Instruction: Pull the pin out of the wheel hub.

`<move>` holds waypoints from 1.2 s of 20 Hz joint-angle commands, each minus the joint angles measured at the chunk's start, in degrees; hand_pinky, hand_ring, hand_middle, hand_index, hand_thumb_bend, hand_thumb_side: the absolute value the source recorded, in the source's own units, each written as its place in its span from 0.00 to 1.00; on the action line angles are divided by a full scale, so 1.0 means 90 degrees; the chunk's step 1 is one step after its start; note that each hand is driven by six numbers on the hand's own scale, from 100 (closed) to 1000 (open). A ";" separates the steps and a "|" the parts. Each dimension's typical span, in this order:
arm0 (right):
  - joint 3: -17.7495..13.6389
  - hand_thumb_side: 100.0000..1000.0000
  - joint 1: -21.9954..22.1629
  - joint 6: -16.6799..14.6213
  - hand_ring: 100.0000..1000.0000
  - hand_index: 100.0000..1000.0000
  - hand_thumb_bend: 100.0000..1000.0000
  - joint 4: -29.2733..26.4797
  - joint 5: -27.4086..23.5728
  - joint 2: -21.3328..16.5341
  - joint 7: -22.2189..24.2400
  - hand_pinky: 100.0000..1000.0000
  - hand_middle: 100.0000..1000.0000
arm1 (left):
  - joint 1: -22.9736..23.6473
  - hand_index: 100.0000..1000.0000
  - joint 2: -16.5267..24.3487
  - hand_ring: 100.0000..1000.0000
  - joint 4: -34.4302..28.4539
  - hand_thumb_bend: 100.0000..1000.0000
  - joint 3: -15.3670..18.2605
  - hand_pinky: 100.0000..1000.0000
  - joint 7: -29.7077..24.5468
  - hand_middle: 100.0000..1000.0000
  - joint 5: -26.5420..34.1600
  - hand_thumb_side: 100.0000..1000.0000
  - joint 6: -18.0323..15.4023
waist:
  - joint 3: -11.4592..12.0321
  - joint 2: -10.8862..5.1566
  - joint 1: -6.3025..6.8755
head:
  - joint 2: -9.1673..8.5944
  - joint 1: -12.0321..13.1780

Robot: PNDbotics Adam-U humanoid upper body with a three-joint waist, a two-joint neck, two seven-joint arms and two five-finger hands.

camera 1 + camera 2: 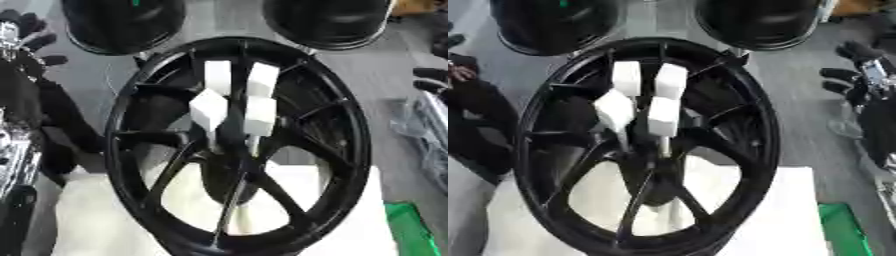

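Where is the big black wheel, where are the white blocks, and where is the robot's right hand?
wheel point(350, 125): left eye view, on the right rim.
white blocks point(261, 79): left eye view, on the upper right block.
right hand point(859, 75): right eye view, on its black fingers.

White table point(798, 210), black wheel hub point(346, 150) standing on it, green object point(411, 227) at its right edge — grey floor point(794, 82) beyond

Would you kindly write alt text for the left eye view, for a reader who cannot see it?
A black spoked wheel stands on a white surface, with four white blocks clustered above its hub. The robot's left hand shows at the upper left edge, clear of the wheel, and two dark round objects lie behind.
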 commanded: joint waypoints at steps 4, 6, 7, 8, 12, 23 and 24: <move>-0.0020 0.78 -0.0091 0.0002 0.78 0.90 0.00 -0.0081 0.0031 -0.0152 0.0017 0.79 0.90 | -0.0051 0.75 0.0174 0.74 -0.0148 0.04 0.0004 0.57 -0.0019 0.71 0.0011 0.71 -0.0012 | -0.0003 -0.0073 0.0003 | 0.0036 0.0004; -0.0021 0.78 -0.0117 0.0000 0.78 0.91 0.00 -0.0086 0.0042 -0.0160 0.0019 0.79 0.90 | -0.0062 0.76 0.0178 0.74 -0.0145 0.04 0.0012 0.57 -0.0006 0.71 0.0003 0.71 -0.0013 | 0.0004 -0.0054 0.0006 | 0.0016 -0.0006; -0.0029 0.77 -0.0146 -0.0007 0.79 0.91 0.00 -0.0106 0.0036 -0.0168 0.0019 0.79 0.91 | -0.0067 0.76 0.0179 0.74 -0.0145 0.04 0.0020 0.57 0.0004 0.71 0.0006 0.71 -0.0016 | 0.0010 -0.0041 0.0008 | 0.0003 -0.0007; -0.0040 0.77 -0.0174 -0.0014 0.79 0.91 0.00 -0.0127 0.0021 -0.0177 0.0012 0.79 0.91 | -0.0068 0.75 0.0180 0.74 -0.0147 0.04 0.0027 0.57 0.0013 0.71 0.0010 0.71 -0.0019 | 0.0014 -0.0030 0.0010 | -0.0005 -0.0006; -0.0020 0.77 -0.0336 0.0018 0.82 0.92 0.00 -0.0253 -0.0016 -0.0417 0.0044 0.81 0.95 | -0.0009 0.75 0.0234 0.74 -0.0131 0.04 0.0047 0.57 0.0033 0.71 0.0008 0.71 -0.0017 | -0.0033 -0.0008 -0.0014 | -0.0013 0.0075; 0.0264 0.72 -0.1510 0.0185 0.86 0.92 0.00 -0.0482 -0.0470 -0.1944 0.0430 0.83 0.96 | 0.0358 0.75 0.0603 0.74 -0.0094 0.03 0.0226 0.57 0.0211 0.71 -0.0113 0.71 -0.0045 | -0.0544 -0.0101 -0.0222 | -0.0020 0.0433; 0.0291 0.68 -0.1620 0.0198 0.85 0.92 0.00 -0.0498 -0.0470 -0.2020 0.0482 0.83 0.95 | 0.0377 0.75 0.0618 0.74 -0.0093 0.03 0.0230 0.57 0.0218 0.71 -0.0117 0.71 -0.0044 | -0.0562 -0.0104 -0.0232 | -0.0011 0.0429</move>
